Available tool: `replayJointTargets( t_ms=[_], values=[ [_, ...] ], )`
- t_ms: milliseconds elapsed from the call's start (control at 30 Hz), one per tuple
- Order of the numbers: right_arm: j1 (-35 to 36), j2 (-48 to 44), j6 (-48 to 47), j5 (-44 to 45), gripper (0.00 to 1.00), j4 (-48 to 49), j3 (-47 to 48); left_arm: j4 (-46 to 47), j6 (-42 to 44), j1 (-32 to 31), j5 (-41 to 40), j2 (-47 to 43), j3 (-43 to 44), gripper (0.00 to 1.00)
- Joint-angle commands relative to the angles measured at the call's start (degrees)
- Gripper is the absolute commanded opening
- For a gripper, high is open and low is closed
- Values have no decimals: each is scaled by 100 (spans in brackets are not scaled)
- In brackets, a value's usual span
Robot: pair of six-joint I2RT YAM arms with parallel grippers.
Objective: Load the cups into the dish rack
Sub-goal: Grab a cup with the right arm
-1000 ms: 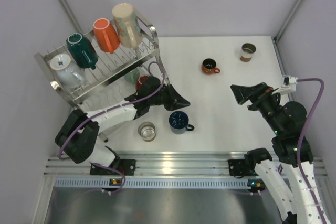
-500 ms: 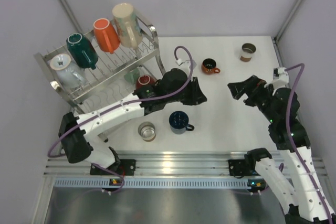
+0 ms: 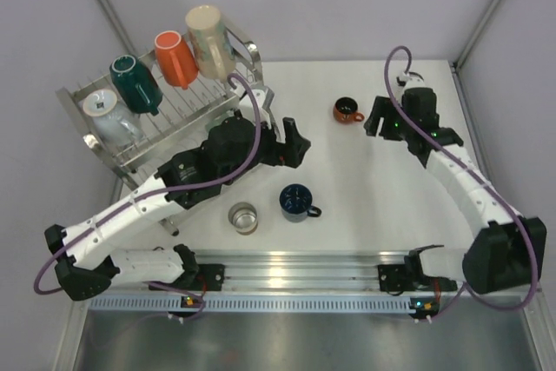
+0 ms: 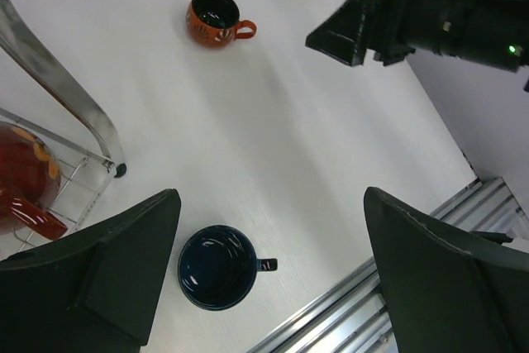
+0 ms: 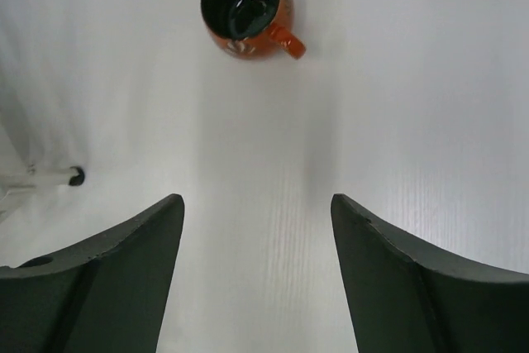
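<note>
Tools both spread wide, empty: left tool (image 4: 269, 196) near navy cup (image 4: 216, 268), right tool (image 5: 256, 200) near orange cup (image 5: 246, 6).

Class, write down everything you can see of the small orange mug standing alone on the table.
The orange mug is small and round-bellied, glossy like glazed ceramic, orange outside with a pale pattern, black inside. Its one small loop handle points right in the overhead view. It stands upright, mouth up, and looks empty, on the white table. Nothing touches it.
</note>
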Motion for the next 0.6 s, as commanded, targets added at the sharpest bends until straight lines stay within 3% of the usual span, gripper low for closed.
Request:
replayJointTargets(
  t_ms=[0,200,400,567],
  values=[
    [-50,842,-738,498,73,892,774,-26,489,2,146,-131,-114,98],
    [-41,2653,-1424,323,72,1033,1970,535,912,-7,1236,-833,-604,95],
    [-58,3875,-1995,631,70,805,3086,1414,1017,2,1351,-1940,-1448,90],
    [-59,4649,-2242,306,67,533,3851,1503,1202,-7,1509,-2188,-1529,87]
  ],
)
